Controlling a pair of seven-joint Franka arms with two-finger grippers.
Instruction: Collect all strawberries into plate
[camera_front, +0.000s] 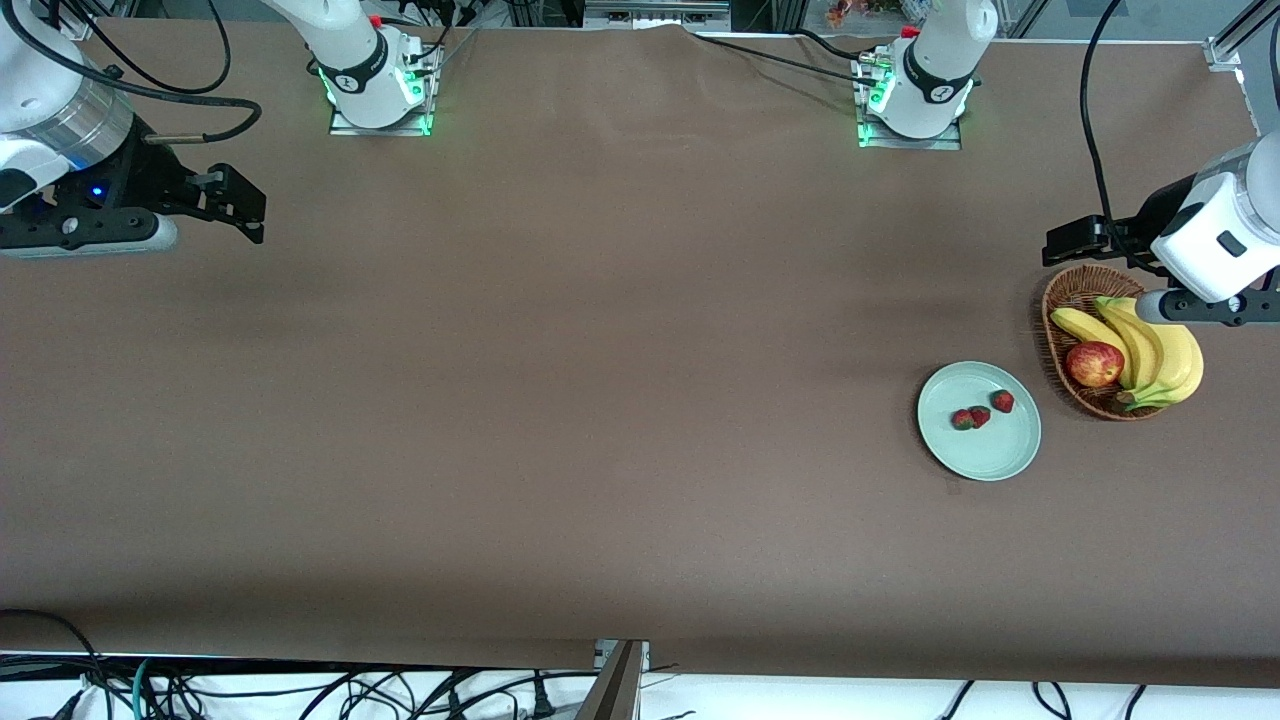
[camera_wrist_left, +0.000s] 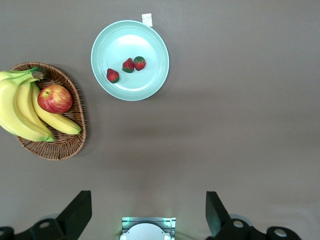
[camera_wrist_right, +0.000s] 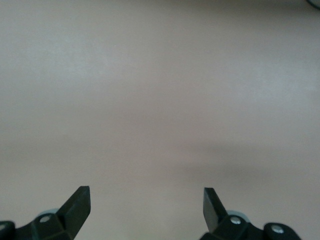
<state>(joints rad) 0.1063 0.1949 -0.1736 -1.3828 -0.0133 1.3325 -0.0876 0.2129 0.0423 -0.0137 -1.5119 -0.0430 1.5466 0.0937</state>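
Now three strawberries (camera_front: 980, 415) inside plate (camera_front: 985, 462) rim; left end effector (camera_wrist_left: 148, 212), right end effector (camera_wrist_right: 147, 207) apart, holding nothing.

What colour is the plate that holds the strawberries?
Pale mint green, plain and glossy; the plate shows best in the left wrist view.

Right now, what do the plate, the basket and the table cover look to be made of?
Plate: pale mint, smooth and glossy with a soft highlight; likely glazed ceramic or hard plastic, can't tell which.
Basket: brown woven strands with an open weave, looks like wicker or rattan, matte.
Table cover: flat matte brown sheet with faint creases, probably cloth or a thin mat.
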